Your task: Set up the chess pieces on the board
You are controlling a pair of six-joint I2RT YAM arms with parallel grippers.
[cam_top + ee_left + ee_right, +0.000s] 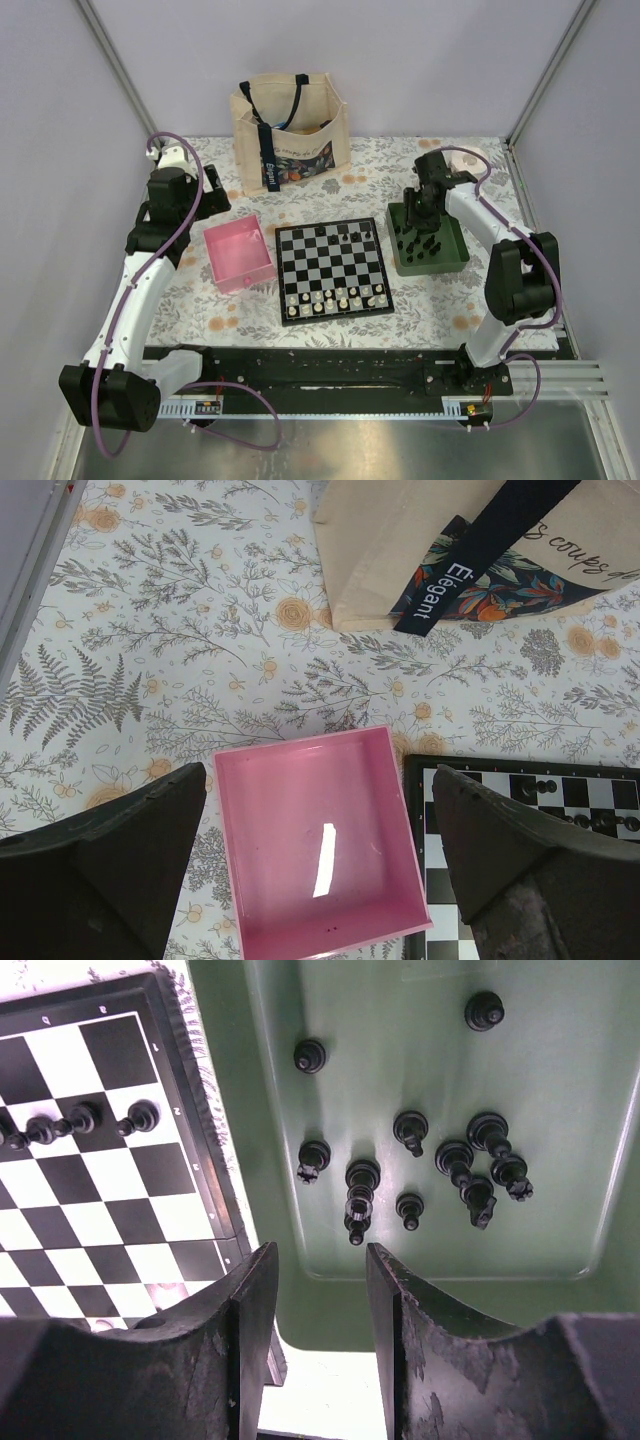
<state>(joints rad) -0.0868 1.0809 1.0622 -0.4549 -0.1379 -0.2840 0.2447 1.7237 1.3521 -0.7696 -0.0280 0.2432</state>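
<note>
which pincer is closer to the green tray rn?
Right. The right pincer hangs above the green tray and its black pieces. The left pincer is above the pink tray, on the far side of the board.

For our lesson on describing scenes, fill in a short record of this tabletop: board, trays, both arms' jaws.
Board: black-and-white chequered chessboard, small white pieces near side, few black chess pieces far side.
Green plastic tray: many more black pieces, loose.
Pink plastic tray: no pieces visible.
Right jaws: open, empty, above green tray.
Left jaws: open, by pink tray.
</note>
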